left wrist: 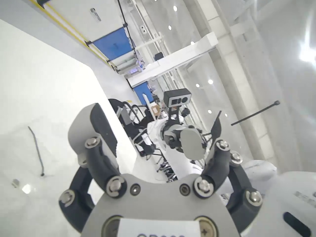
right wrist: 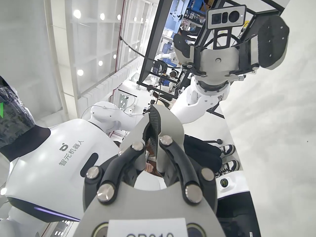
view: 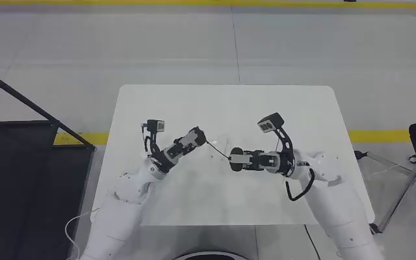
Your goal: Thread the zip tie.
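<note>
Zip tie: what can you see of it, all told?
The zip tie is a thin, black, plastic-looking strap, straight, with a small blocky head at one end. It is held in the air above the white table. Its plain end seems pinched in the shut right pincer; its head end reaches past the open left pincer.

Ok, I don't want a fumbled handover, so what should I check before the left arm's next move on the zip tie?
1. Right gripper, jaws shut on the zip tie: ok.
2. Left gripper, jaws open: ok.
3. Zip tie lifted off the table: ok.
4. Zip tie's head between the left jaws: not ok, it lies outside them.
5. Grip firmness: cannot tell.
</note>
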